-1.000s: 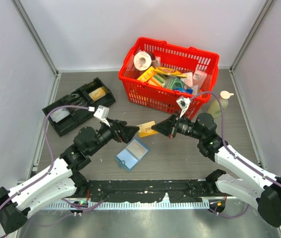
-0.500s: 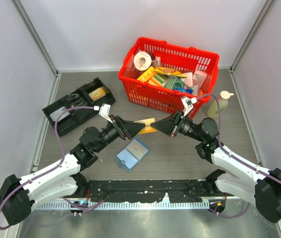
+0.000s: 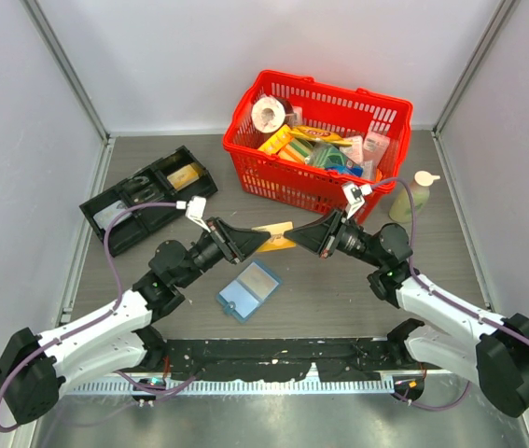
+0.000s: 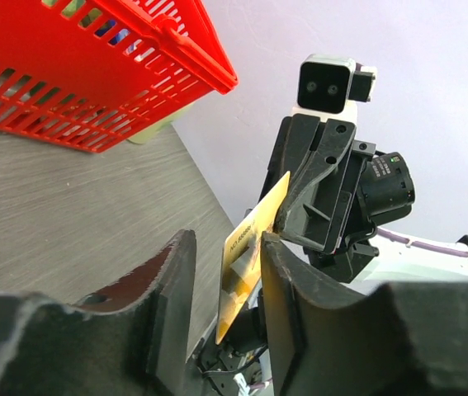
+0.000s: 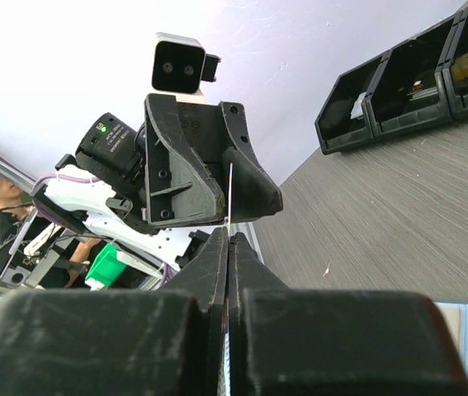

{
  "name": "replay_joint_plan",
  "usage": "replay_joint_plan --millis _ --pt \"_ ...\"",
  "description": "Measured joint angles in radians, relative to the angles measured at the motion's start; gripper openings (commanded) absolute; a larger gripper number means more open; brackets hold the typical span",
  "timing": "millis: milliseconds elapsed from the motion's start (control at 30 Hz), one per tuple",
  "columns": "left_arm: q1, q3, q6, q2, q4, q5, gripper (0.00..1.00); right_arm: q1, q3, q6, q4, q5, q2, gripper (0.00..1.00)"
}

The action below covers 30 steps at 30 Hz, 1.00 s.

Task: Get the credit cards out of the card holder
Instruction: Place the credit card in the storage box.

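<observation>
Tabletop of grey wood-grain laminate [image 3: 339, 289] is occupied by a small flat blue bifold card holder [image 3: 248, 290]. Beyond it, a thin orange-tan credit card [image 3: 279, 236] is pinched by the right gripper [image 3: 298, 240] and bracketed, unclamped, by the spread left gripper [image 3: 266, 242].

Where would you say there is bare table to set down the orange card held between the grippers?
The table is bare between the card holder and the right arm, and again at the back between the black tray and the red basket. It is crowded between the basket and the bottle.
</observation>
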Motion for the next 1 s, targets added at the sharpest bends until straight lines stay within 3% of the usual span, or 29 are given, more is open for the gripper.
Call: replay_joint_plan --millis 100,167,233,267,333,400,500,600,767,1000 --pt "0.000 0.000 -0.005 0.001 0.000 0.000 0.20 -0.004 -0.002 0.007 0.003 0.000 0.002 0.01" --pt "0.000 0.000 -0.006 0.006 0.005 0.002 0.03 -0.006 -0.002 0.008 0.003 0.000 0.002 0.07" --pt "0.000 0.002 -0.013 0.012 0.013 0.006 0.00 -0.013 -0.006 0.010 -0.002 0.002 0.006 0.22" --pt "0.000 0.004 -0.016 0.013 0.018 0.007 0.00 -0.017 -0.009 0.012 -0.006 0.003 0.009 0.38" --pt "-0.002 0.006 -0.016 0.018 0.014 0.006 0.00 -0.026 -0.014 0.017 -0.012 0.007 0.011 0.60" --pt "0.000 0.009 -0.016 0.020 -0.010 -0.006 0.00 -0.033 -0.015 0.016 -0.017 0.009 0.010 0.77" --pt "0.019 0.021 -0.016 0.020 -0.089 -0.030 0.00 -0.043 -0.015 -0.003 -0.056 0.025 -0.005 0.93" --pt "0.073 0.053 -0.016 0.020 -0.187 -0.044 0.00 -0.050 -0.015 -0.031 -0.149 0.095 -0.050 1.00" --pt "0.259 0.119 0.000 0.025 -0.352 -0.040 0.00 -0.052 -0.018 -0.102 -0.361 0.303 -0.179 1.00" --pt "0.552 0.230 0.051 0.150 -0.496 -0.015 0.00 -0.055 -0.045 -0.274 -0.507 0.530 -0.355 0.98"
